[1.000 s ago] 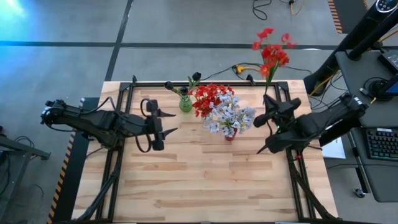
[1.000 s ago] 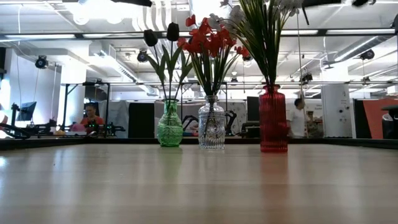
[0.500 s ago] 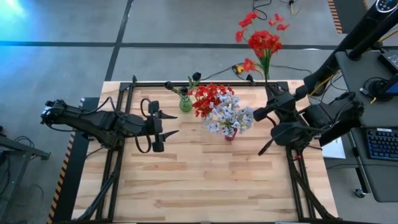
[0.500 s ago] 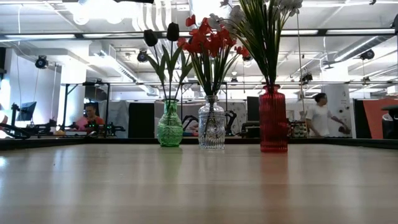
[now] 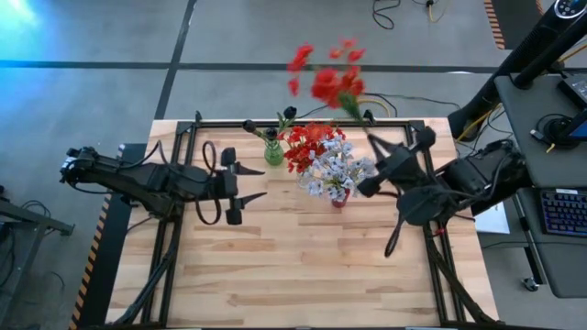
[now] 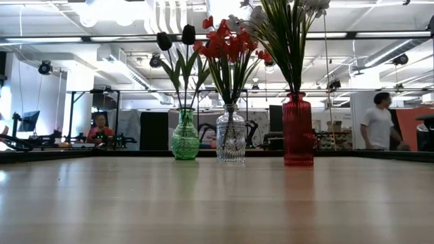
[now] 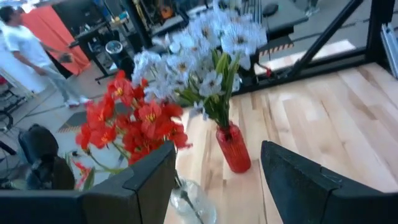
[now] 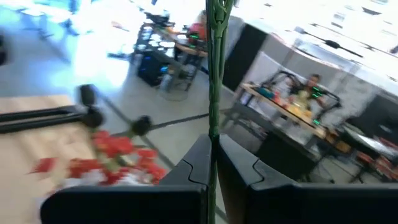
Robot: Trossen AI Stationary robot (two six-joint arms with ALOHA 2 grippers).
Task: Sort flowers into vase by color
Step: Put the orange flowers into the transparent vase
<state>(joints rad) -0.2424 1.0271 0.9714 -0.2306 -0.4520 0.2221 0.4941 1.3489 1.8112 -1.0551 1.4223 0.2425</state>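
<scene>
Open workshop behind the wooden table (image 5: 303,266): benches, monitors, a person in a white shirt (image 6: 374,127) walking at the far right, another in red (image 6: 100,127) seated far left.

Right gripper (image 5: 371,139) is over the table's back right, just right of the vases. Its fingers (image 8: 193,165) are pinched together on a green stem (image 8: 215,68), which runs straight up between them in the right wrist view. The spray it holds, red blossoms (image 5: 326,81), sits high and blurred above the back edge of the table, leaning toward the vases.

Left gripper (image 5: 246,181) hangs over the left half of the table, fingers spread, nothing between them, pointing at the vases.

Three vases in a row near the back edge, close but apart:
- green vase (image 6: 184,139) at the left of the row, holding dark buds (image 6: 176,37)
- clear glass vase (image 6: 231,139) in the middle, holding a red bunch (image 6: 227,44)
- red vase (image 6: 298,132) at the right, nearest the right gripper, holding pale blue-white blossoms (image 7: 205,43)

In the high view the red bunch and the pale blossoms overlap; touching or not, can't tell.
</scene>
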